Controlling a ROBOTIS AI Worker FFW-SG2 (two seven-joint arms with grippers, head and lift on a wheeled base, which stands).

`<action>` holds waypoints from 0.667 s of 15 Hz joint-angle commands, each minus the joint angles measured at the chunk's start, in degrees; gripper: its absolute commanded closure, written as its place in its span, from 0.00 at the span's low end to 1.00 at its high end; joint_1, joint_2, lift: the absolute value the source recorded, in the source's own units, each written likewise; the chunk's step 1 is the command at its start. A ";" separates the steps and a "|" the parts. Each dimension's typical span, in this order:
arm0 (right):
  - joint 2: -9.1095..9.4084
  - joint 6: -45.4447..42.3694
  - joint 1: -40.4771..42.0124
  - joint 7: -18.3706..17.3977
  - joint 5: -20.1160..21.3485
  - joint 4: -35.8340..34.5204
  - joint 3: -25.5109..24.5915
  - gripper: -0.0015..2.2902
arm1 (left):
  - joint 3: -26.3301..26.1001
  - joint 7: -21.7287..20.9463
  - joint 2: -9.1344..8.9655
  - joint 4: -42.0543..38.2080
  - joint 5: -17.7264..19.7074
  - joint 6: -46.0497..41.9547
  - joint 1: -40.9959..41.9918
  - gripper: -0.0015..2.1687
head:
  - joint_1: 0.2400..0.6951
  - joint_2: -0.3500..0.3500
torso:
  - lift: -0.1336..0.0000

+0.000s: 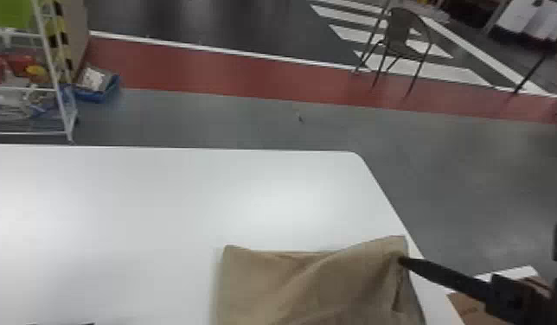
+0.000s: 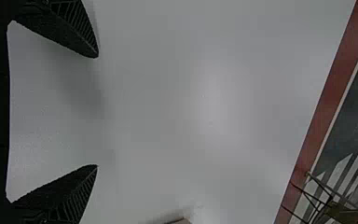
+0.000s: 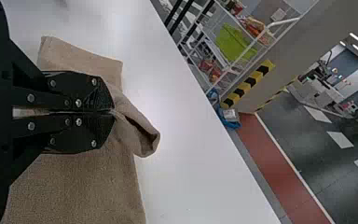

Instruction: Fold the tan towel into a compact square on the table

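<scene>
And here's the right gripper (image 1: 401, 260), clamped on a pinched fold of the tan towel (image 1: 290, 287)! The cloth lies on the white table (image 1: 139, 194), under that hand and out to its left, and a curled flap juts just past the fingertips. Over to the left gripper (image 1: 61, 323): it's wide apart above the tabletop, the towel off to its right, well away from its fingers.
</scene>
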 commanded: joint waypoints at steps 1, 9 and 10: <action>-0.55 0.12 -0.07 0.28 1.47 2.23 0.37 0.48 | -0.28 -0.05 -0.03 0.05 -0.51 0.01 -0.22 0.02 | 1.00 0.00 | 0.08; -3.45 0.12 0.02 2.91 3.49 7.59 -0.33 0.48 | -0.98 -0.14 0.14 0.14 -1.47 1.07 -0.48 0.02 | 1.00 0.00 | 0.08; -3.98 0.12 -0.33 3.00 3.49 8.73 -0.33 0.48 | -0.98 -0.14 0.05 0.14 -1.47 1.07 -0.39 0.02 | 1.00 0.00 | 0.08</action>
